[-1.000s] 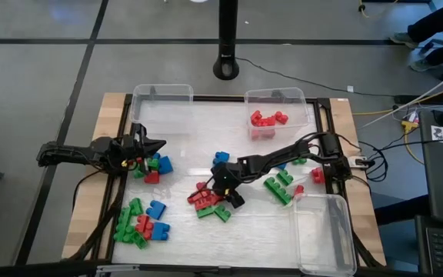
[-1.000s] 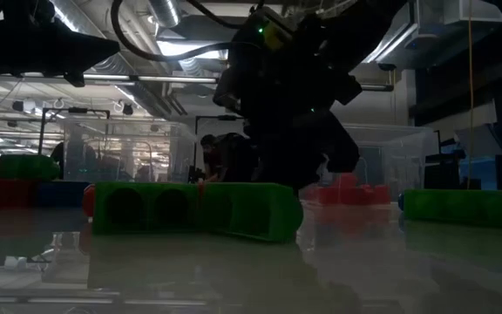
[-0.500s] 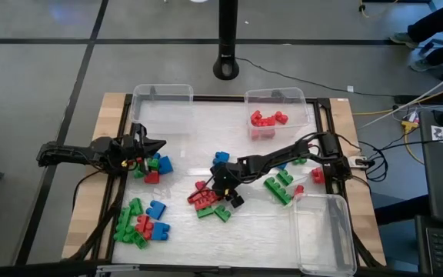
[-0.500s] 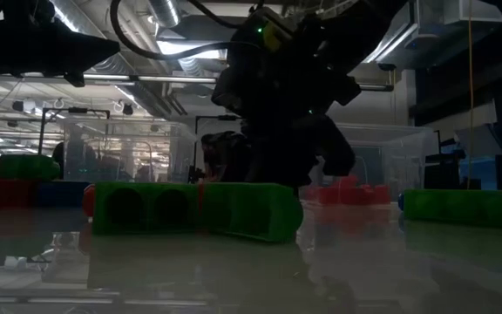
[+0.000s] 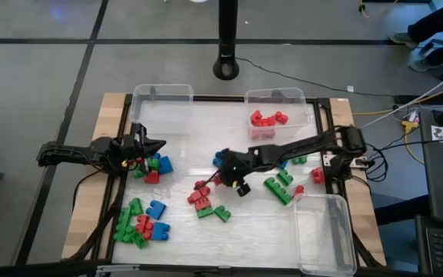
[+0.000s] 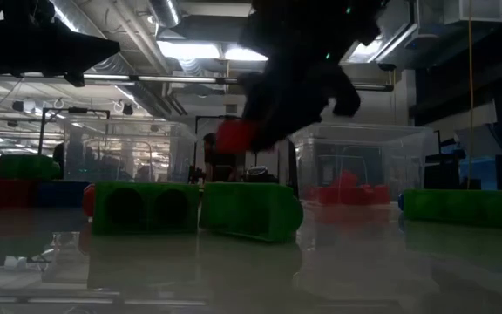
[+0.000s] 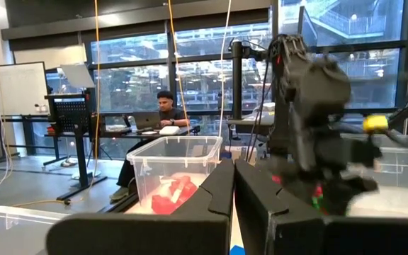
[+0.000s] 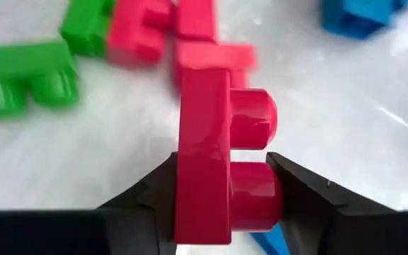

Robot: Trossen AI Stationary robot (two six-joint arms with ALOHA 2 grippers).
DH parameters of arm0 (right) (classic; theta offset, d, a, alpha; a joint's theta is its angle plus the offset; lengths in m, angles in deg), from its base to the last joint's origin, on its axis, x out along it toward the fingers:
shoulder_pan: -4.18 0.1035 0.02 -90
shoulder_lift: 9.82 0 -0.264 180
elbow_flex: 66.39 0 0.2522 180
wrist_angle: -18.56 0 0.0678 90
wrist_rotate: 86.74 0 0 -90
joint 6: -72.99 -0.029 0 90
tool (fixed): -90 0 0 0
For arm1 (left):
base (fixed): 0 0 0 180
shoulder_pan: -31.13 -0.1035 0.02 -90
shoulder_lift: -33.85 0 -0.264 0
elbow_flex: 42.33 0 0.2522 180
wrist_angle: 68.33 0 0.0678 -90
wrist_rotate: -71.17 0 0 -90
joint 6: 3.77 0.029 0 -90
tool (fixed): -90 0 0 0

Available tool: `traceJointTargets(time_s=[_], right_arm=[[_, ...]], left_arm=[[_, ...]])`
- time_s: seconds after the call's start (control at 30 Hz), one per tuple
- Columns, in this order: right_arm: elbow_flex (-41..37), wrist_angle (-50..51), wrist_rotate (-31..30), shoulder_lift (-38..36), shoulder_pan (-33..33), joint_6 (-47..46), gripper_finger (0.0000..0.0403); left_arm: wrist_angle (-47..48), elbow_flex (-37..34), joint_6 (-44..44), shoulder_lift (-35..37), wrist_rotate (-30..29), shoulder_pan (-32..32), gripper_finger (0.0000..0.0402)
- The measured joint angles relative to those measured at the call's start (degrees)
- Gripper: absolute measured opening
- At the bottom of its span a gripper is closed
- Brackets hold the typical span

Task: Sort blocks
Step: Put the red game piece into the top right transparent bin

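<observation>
Reaching over mid-table, right claw [image 8: 222,184] grips red block [image 8: 214,159] aloft.

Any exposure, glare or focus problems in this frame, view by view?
Low view: the arms are backlit to silhouettes against the ceiling lights, though the red block shows; the table mirrors the blocks. Right wrist view: the held block is sharp, the blocks behind it soft. Left wrist view: the other arm is blurred against bright windows. High view: evenly lit, with mild sheen on the table.

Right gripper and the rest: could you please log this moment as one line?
right gripper: shut on red block, lifted above pile | left gripper: shut, idle at left | bin with red blocks: at back
</observation>
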Motion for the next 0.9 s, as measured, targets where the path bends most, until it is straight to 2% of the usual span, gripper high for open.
traceJointTargets(time_s=[0.27,0.43,0.6,0.7,0.9], right_arm=[[0.0,11.75,-10.66,-11.11,-5.44,1.96,0.0168],[0.0,16.58,-14.71,-17.49,-10.93,1.97,0.0182],[0.0,20.12,-21.38,-22.11,-17.16,1.88,0.017],[0.02,21.58,-21.98,-23.13,-21.43,1.68,0.017],[0.01,24.52,-22.41,-22.3,-29.21,-0.51,0.0196]], left_arm=[[-0.08,0.0,-0.02,0.0,0.0,0.0,0.0004],[-0.01,0.0,-0.02,-0.01,0.0,0.0,0.0004],[-0.01,0.0,0.28,0.0,0.0,0.0,0.0004],[0.02,0.0,0.31,0.0,0.0,0.0,0.0004],[0.02,-0.02,0.37,0.0,0.0,0.0,0.0004]])
